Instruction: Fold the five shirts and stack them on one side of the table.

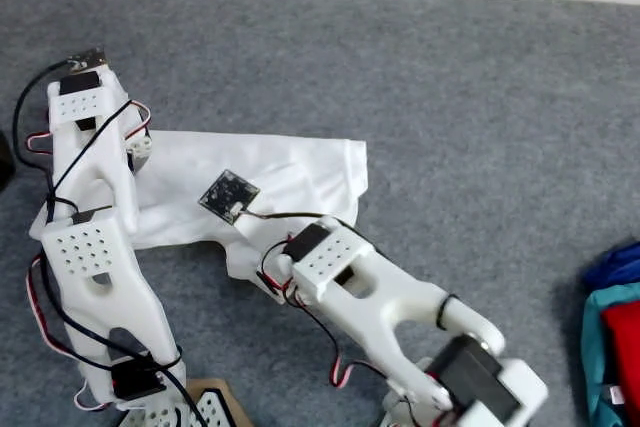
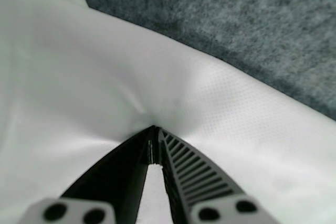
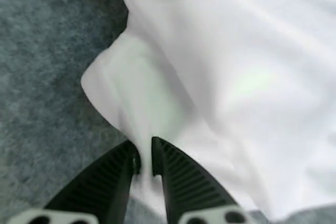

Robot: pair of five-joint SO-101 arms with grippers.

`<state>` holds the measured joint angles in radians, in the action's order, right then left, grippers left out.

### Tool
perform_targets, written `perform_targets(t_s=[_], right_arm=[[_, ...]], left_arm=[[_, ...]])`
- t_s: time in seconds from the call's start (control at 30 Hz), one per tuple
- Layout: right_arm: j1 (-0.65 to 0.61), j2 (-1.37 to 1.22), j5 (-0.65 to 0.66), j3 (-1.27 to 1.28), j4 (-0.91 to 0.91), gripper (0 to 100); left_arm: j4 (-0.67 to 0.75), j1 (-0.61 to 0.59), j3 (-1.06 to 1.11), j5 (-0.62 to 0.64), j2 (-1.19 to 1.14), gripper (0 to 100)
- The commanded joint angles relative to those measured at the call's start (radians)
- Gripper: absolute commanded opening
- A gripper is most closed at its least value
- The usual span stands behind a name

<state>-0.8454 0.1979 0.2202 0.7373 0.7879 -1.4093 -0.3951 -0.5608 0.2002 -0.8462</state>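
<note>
Counter [image 1: 480, 97]: grey surface, open beyond the far edge of the white shirt [image 1: 290, 172] and to its right. That open stretch runs up to the coloured shirts [image 1: 615, 337], blue, teal and red, piled at the right edge, well apart from the white one.

White shirt: lies left of centre, partly under both arms, with its long axis running left to right. The right edge is uneven. The near edge is rumpled, with a fold sticking out.

Left end effector [image 2: 154, 132]: closed tight, pinching a pucker of white cloth.

Right end effector [image 3: 145, 153]: narrow, gripping the near edge fold just beside bare counter.
</note>
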Motion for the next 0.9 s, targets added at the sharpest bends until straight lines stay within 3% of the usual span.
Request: perform_targets(t_s=[0.0, 0.33, 0.73, 0.87], right_arm=[[0.048, 0.137, 0.014, -0.050, 0.039, 2.1], [0.125, 0.124, 0.035, -0.183, -0.047, 1.8], [0.205, -0.395, 0.083, -0.608, -0.042, 2.6], [0.234, -0.427, 0.078, -0.654, -0.042, 16.1]], left_arm=[[0.012, 0.013, -0.015, 0.000, -0.007, 1], [0.012, 0.013, -0.013, 0.000, -0.007, 1], [0.012, 0.013, -0.013, 0.000, -0.007, 1], [0.012, 0.013, -0.013, 0.000, -0.007, 1]])
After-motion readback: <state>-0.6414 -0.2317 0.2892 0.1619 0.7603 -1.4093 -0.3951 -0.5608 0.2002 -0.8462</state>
